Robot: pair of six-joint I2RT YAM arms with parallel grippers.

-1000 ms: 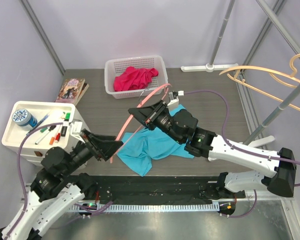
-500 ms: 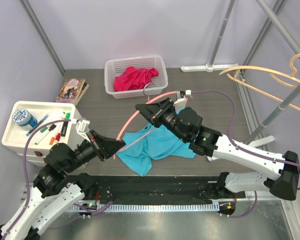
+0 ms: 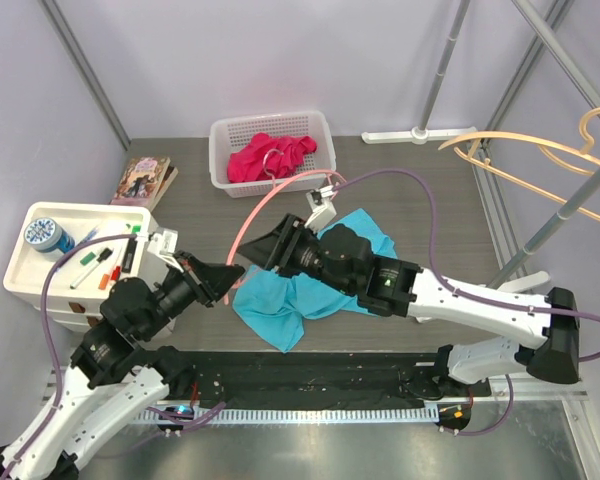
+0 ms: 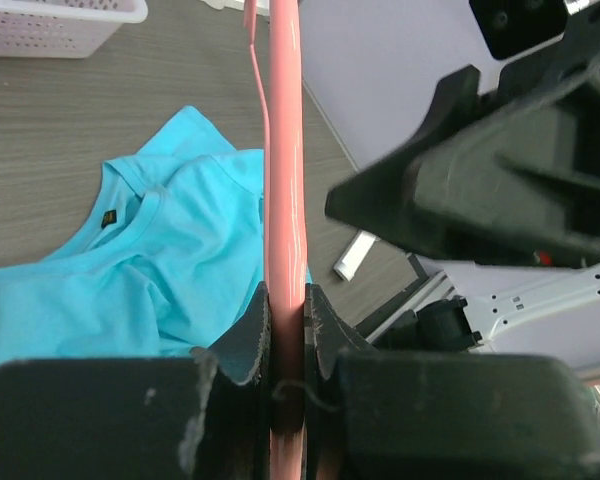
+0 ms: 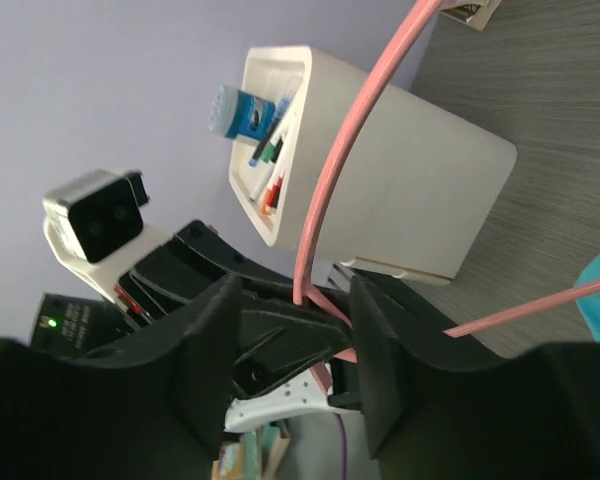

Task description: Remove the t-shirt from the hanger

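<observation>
The cyan t-shirt (image 3: pixel 310 292) lies crumpled on the table, also seen in the left wrist view (image 4: pixel 170 270). The pink hanger (image 3: pixel 270 205) arcs above it, from the grippers up toward the basket. My left gripper (image 3: pixel 228 272) is shut on the hanger's lower end, and its pink bar (image 4: pixel 284 180) runs straight up from between the jaws (image 4: pixel 287 322). My right gripper (image 3: pixel 265 252) sits right next to the left one, nose to nose, over the shirt's left part. Its jaws (image 5: pixel 292 362) stand open and apart from the pink wire (image 5: pixel 348 160) passing between them.
A white basket (image 3: pixel 220 150) holding a red cloth (image 3: pixel 272 155) stands at the back. A white organiser bin (image 3: pixel 40 275) with markers and a blue jar is at the left, a book (image 3: pixel 145 180) behind it. Wooden hangers (image 3: pixel 520 155) hang on a rack at the right.
My left gripper has shut on the hanger's lower end. My right gripper has let go of the hanger, opened and slid down-left toward the left gripper. The hanger's top swung toward the basket.
</observation>
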